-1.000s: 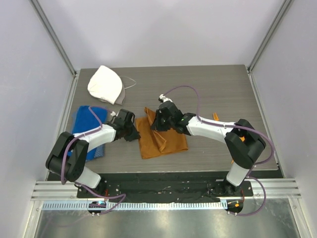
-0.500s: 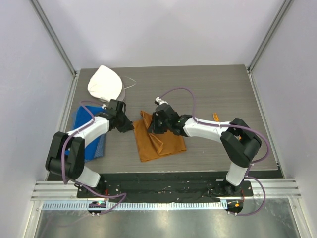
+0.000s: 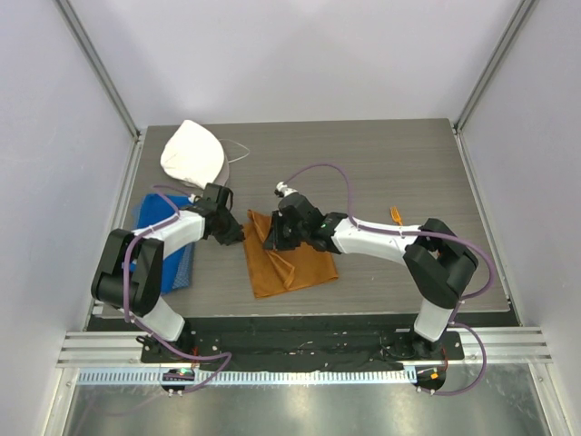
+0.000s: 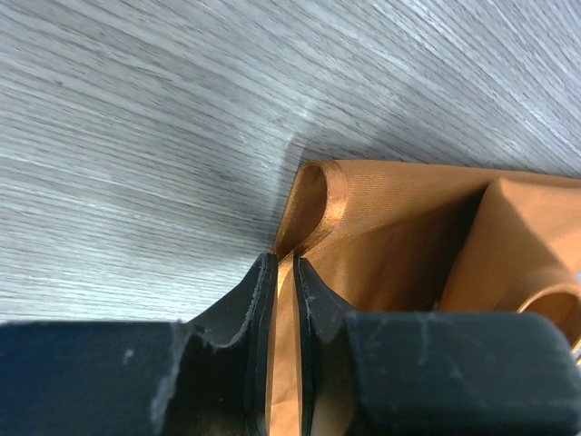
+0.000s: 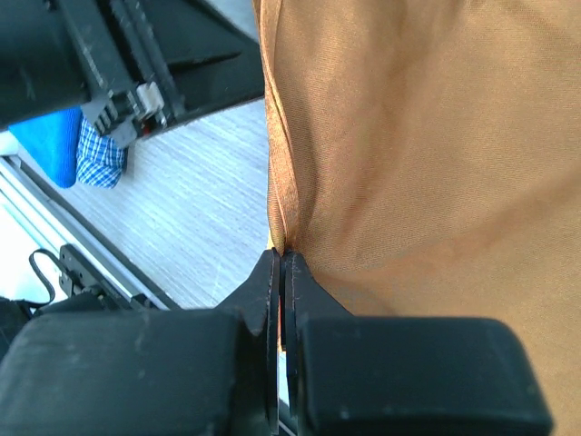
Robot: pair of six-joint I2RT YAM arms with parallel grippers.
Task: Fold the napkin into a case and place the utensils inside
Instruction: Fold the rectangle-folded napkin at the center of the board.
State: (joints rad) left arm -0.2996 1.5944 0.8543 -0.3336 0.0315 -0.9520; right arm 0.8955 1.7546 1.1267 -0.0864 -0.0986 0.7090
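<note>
Folding underway, no case yet: my left gripper [image 4: 281, 272] and right gripper [image 5: 280, 263] both clamped on napkin [image 3: 289, 259]; utensils [image 3: 395, 215] not inside, near desk's right edge.

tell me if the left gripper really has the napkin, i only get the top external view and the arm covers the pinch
observer: Yes. In the left wrist view the left gripper has an edge of the napkin clamped between its fingers, and the cloth curls into a small loop just past the tips.
operator: and the right one, same problem
observer: The right wrist view shows the right gripper shut on a thin fold at the napkin's edge, with the rest of the cloth spreading away from the pinch.
</note>
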